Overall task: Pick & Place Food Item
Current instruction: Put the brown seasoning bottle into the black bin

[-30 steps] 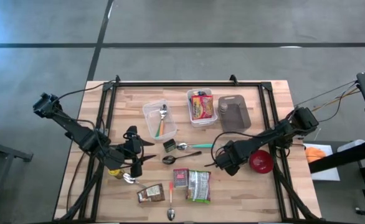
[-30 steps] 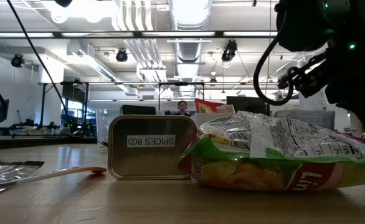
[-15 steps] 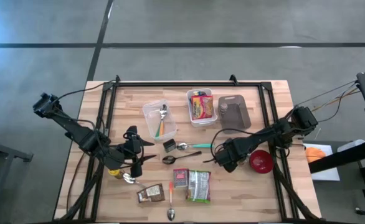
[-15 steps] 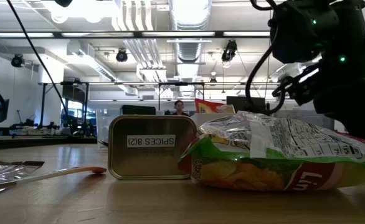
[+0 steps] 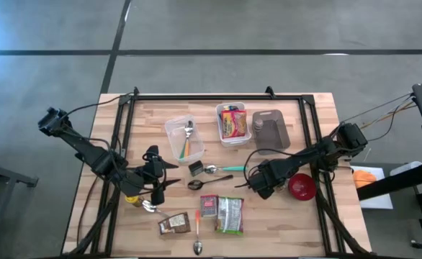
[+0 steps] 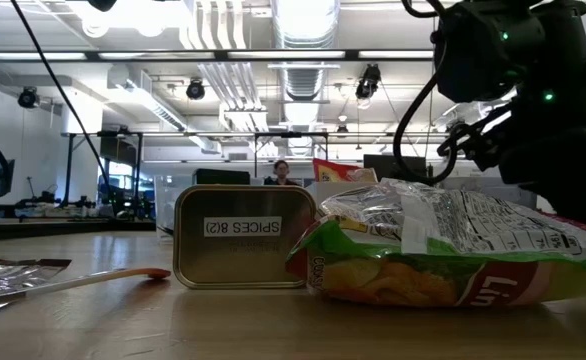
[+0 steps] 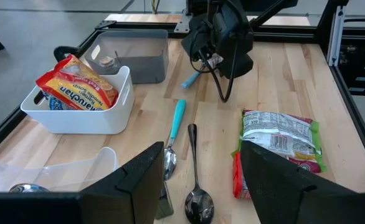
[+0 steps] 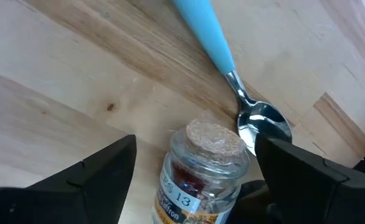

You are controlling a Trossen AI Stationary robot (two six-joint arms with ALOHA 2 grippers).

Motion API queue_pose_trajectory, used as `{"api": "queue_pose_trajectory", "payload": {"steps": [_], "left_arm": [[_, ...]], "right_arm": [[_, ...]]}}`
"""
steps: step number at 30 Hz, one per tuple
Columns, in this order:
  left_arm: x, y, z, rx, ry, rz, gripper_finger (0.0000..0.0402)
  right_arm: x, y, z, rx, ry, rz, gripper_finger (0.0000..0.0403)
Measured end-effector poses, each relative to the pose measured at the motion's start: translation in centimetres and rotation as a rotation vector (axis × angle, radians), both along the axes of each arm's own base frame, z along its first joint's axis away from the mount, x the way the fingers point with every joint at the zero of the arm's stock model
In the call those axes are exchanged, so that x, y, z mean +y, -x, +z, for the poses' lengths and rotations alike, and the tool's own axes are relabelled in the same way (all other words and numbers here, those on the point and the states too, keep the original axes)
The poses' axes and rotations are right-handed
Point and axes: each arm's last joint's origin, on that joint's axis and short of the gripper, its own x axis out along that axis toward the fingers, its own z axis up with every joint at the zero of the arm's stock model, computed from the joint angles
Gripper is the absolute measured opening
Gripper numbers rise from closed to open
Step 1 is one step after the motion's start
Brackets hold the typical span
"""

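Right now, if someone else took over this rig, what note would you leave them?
Left gripper: open, empty, waiting over the table's left-front area.
Right gripper: open, empty, over mid-table, facing the corked spice jar that stands beside the teal spoon.
Noodle packet sits in the white bin; snack bag and spice tin lie near the front edge.
Done: nothing gripped.
Left: probably close on the jar, lift and place it; destination unclear.
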Motion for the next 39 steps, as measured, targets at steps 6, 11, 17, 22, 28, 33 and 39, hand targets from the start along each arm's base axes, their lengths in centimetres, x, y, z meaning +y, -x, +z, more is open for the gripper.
{"api": "queue_pose_trajectory", "payload": {"steps": [6, 11, 17, 22, 28, 33, 39], "left_arm": [[0.0, 0.0, 0.0, 0.000, 0.000, 0.000, 0.0212], [0.0, 0.0, 0.0, 0.000, 0.000, 0.000, 0.0212], [0.0, 0.0, 0.0, 0.000, 0.001, 0.000, 0.0212], [0.0, 0.0, 0.0, -0.001, 0.001, 0.000, 0.0212], [-0.1, -0.1, 0.2, -0.019, 0.013, 0.000, 0.0212], [-0.1, -0.2, 0.3, -0.034, 0.023, 0.000, 0.0212], [-0.2, -0.3, 0.5, -0.057, 0.031, -0.001, 0.0212]], "right_arm": [[0.0, 0.0, 0.0, -0.002, 0.000, 0.000, 0.0237], [0.0, 0.0, 0.0, -0.003, 0.003, -0.024, 0.0167], [0.0, -0.1, 0.0, -0.002, -0.011, -0.027, 0.0166], [0.1, -0.1, 0.0, -0.005, -0.011, -0.030, 0.0166], [0.5, -0.9, 0.8, -0.056, 0.000, -0.006, 0.0166], [1.3, -1.9, 2.1, -0.121, 0.005, 0.027, 0.0166], [2.2, -3.7, 4.3, -0.271, 0.093, 0.081, 0.0166]]}}
